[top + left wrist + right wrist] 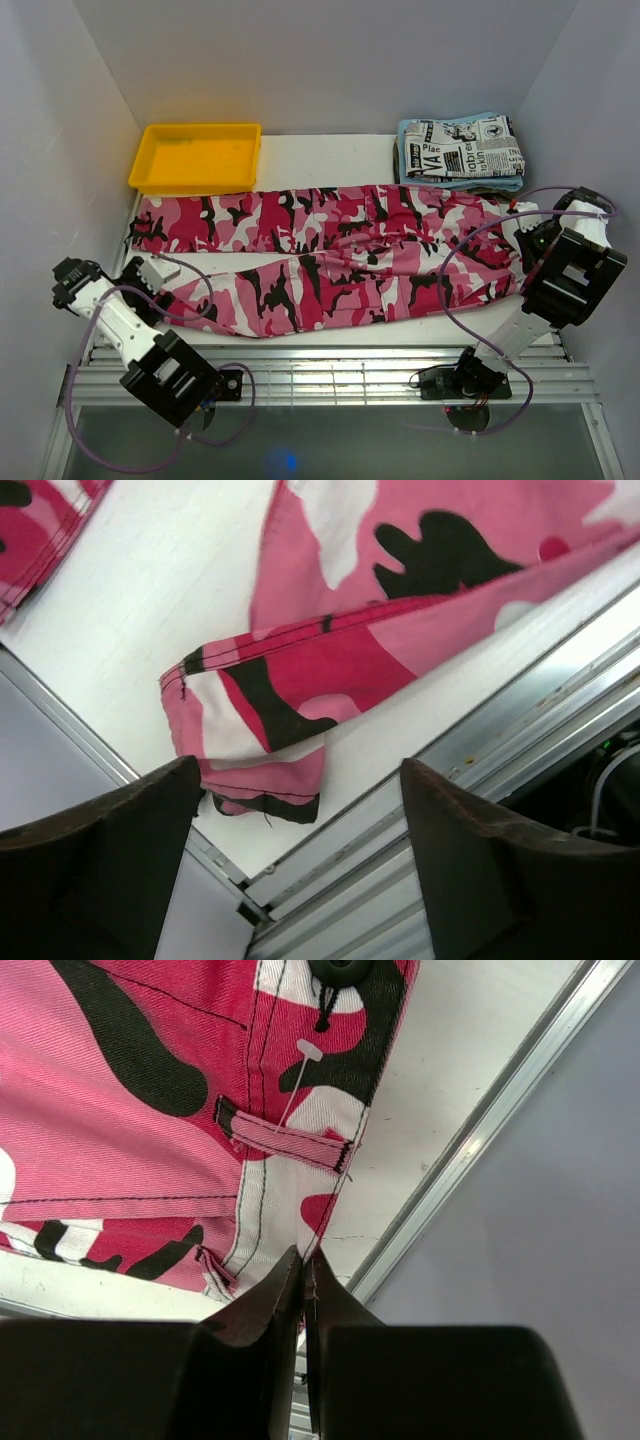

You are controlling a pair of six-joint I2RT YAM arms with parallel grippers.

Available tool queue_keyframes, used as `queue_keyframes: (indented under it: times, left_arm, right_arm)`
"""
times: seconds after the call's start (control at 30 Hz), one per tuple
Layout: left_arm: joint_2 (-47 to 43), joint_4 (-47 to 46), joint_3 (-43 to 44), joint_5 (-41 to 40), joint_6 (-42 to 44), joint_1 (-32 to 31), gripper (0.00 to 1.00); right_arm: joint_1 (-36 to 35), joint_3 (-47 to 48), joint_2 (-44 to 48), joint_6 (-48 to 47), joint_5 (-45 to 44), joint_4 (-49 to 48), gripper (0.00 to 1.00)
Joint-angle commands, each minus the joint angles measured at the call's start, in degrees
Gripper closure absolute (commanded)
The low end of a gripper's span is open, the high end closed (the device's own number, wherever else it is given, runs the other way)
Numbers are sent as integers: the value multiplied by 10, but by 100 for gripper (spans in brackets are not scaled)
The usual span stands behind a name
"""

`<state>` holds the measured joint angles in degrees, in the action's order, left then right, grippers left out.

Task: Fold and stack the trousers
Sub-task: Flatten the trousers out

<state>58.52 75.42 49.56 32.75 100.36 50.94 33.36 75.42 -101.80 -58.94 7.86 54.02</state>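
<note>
The room is a white-walled enclosure that closes in the back and both sides. Its floor is a white table, bare along the back strip between the tray and the stacked cloths. A slotted aluminium rail runs along the table's near edge.

The trousers lie flat across the middle of the table, spanning nearly its whole width. Their waist is at the right and the two legs run leftward, the far leg straight and the near leg angled toward the rail. At the back left, just beyond the far leg, sits a yellow tray. At the back right, a folded newspaper-print garment lies on top of a light blue cloth, whose front edge touches the trousers' waist.

The left gripper hangs over the near leg's cuff with its jaws spread wide and nothing between them. The cuff lies at the table's left front corner, partly folded under itself.

The right gripper sits at the waistband's edge, jaws pressed together. Whether any cloth is caught between them cannot be told. A belt loop and a black button show just ahead of its tips.
</note>
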Motion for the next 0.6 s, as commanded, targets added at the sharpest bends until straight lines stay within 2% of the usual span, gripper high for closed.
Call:
queue_keyframes:
  times: [0.0,0.03,0.1,0.13,0.23,0.3,0.33,0.47,0.53,0.57]
  left_arm:
    - [70,41,85,74,-84,4,4]
    - [98,8,131,83,-132,4,4]
    - [238,-37,210,78,-315,4,6]
    - [304,-35,263,72,-352,3,7]
    - [464,-45,372,-16,-508,-28,16]
    - [476,-85,340,-51,-542,-48,16]
    - [466,-150,273,-119,-568,-74,17]
    - [479,-145,219,-158,-552,-95,23]
    - [479,-126,206,-167,-533,-95,33]
    - [477,-127,198,-171,-526,-95,45]
  right_arm:
    - [3,27,-7,-24,-5,1,92]
    - [3,27,-8,-22,-4,2,92]
    - [2,26,-9,-20,-3,3,92]
    - [-1,28,-13,-17,-4,4,92]
    - [-2,41,-10,-10,0,9,92]
    - [-4,40,-12,-9,-3,11,92]
    - [-7,44,-15,-7,-4,14,92]
    - [-8,49,-10,-14,-11,14,92]
    - [-8,47,-14,-13,-9,14,92]
    - [-8,45,-16,-12,-8,14,92]
